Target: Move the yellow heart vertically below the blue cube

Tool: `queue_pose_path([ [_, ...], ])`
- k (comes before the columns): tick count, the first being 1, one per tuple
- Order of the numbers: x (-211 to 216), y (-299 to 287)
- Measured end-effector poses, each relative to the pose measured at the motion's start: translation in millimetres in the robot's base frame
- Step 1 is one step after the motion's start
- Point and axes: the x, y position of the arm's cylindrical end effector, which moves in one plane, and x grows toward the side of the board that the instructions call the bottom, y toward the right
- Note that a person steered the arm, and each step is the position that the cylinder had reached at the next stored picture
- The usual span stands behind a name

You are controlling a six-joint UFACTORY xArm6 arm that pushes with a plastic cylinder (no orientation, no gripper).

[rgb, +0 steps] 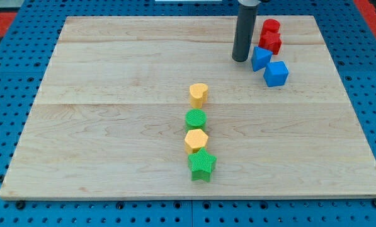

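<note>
The yellow heart (199, 94) lies near the middle of the wooden board (112, 126), heading a column of blocks. The blue cube (276, 73) sits at the upper right, to the right of and above the heart. My tip (240, 59) is at the end of the dark rod, just left of a blue triangular block (260, 58) and up and right of the yellow heart, well apart from it.
Below the heart lie a green cylinder (196, 118), a yellow hexagon (196, 140) and a green star (202, 164). Two red blocks (270, 36) sit in view above the blue ones. Blue pegboard (11, 94) surrounds the board.
</note>
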Motion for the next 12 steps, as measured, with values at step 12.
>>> queue_pose_path([
  [12,130,-71],
])
